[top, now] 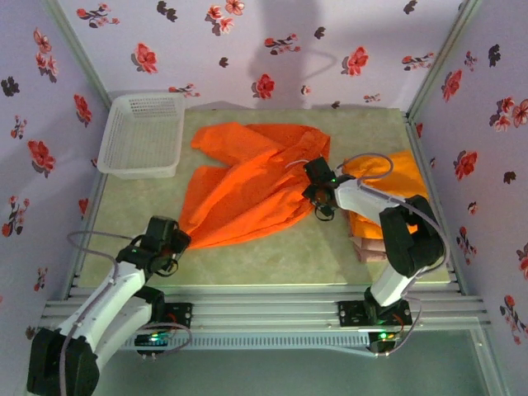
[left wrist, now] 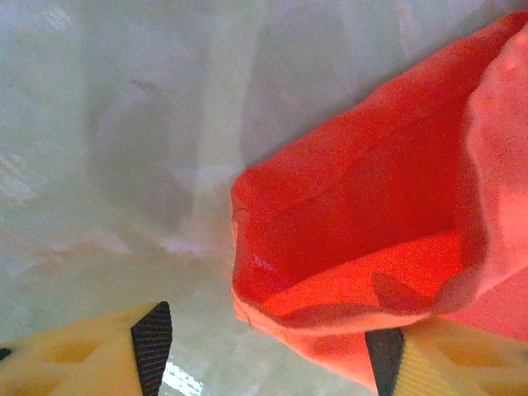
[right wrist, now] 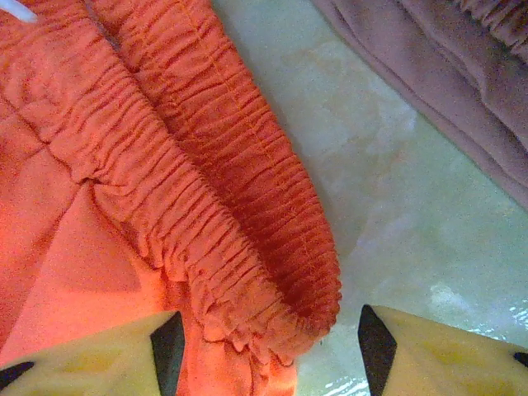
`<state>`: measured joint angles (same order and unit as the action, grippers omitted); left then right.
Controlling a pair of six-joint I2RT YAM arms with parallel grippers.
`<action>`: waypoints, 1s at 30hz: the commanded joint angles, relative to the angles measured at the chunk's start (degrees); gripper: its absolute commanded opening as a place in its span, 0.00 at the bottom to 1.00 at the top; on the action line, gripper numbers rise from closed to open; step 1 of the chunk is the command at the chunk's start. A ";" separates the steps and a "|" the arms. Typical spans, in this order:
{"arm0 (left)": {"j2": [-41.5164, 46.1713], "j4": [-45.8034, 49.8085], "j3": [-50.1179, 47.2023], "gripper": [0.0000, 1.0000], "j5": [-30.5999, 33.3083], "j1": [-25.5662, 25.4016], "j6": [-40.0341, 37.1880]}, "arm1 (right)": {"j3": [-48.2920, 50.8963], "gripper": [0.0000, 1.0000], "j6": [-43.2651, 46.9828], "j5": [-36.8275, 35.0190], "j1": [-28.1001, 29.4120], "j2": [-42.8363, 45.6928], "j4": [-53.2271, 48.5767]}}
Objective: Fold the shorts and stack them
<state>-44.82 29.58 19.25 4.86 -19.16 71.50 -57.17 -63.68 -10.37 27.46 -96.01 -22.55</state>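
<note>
Pale marbled table top, cloth and one basket on it.
Spread orange shorts lie crumpled across the middle, directly on the surface. White mesh basket sits far-left of them, its right edge just beside the fabric. Pink-beige shorts lie right of them, with a strip of bare table between. Folded orange shorts overlap the pink-beige pair's far part; can't tell whether they touch the table.

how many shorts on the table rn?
3. Orange shorts spread out mid-table; second orange pair at the right side; pink-beige pair just nearer than it, partly covered. More could be hidden underneath.
</note>
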 commanded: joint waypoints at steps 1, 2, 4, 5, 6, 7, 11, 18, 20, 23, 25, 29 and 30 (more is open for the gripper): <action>-1.44 -5.14 -0.90 0.62 -0.58 0.67 -0.28 | -1.01 0.60 -1.27 -1.84 -0.54 -1.58 0.76; -2.00 -5.94 -0.86 0.61 -0.60 0.78 -0.66 | -1.21 0.59 -1.18 -1.97 -0.57 -1.95 0.83; -3.23 -7.24 -0.81 0.58 -0.61 0.90 -1.15 | -1.61 0.57 -0.92 -2.12 -0.74 -2.70 0.92; -3.69 -7.91 -0.82 0.57 -0.54 1.05 -1.35 | -1.93 0.56 -0.69 -2.13 -0.91 -3.22 0.79; -4.47 -8.44 -0.92 0.55 -0.55 1.13 -1.54 | -2.19 0.55 -0.57 -2.12 -1.01 -3.50 0.83; -5.15 -9.40 -0.96 0.52 -0.49 1.31 -1.76 | -2.41 0.52 -0.33 -2.25 -1.09 -3.94 0.85; -7.73 -13.11 -1.07 0.43 -0.56 1.61 -2.07 | -2.51 0.37 0.13 -2.83 -1.18 -4.69 2.06; -12.39 -17.63 0.62 0.17 -0.83 2.24 -4.44 | -3.05 0.14 0.90 -2.75 -1.27 -4.78 2.72; -12.67 -17.11 1.62 0.06 -0.91 2.61 -5.68 | -3.13 0.08 1.34 -2.82 -1.27 -4.14 2.68; -11.31 -15.92 2.82 0.00 -0.93 3.55 -7.34 | -3.49 0.00 2.51 -3.22 -1.40 -2.48 1.93; -9.34 -14.07 4.19 0.00 -0.99 4.71 -8.74 | -3.89 0.00 3.87 -3.38 -1.53 -0.96 1.65; -5.84 -9.21 9.75 0.00 -0.99 7.92 -12.41 | -6.01 0.00 7.66 -3.21 -1.79 2.46 0.56; -5.63 -8.44 11.57 0.00 -1.04 8.60 -13.41 | -6.98 0.00 8.55 -3.07 -1.80 2.94 0.31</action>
<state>-52.23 17.91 25.74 3.31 -12.47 62.74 -60.36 -58.83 -11.22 26.33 -96.75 -21.58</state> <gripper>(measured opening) 0.043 0.095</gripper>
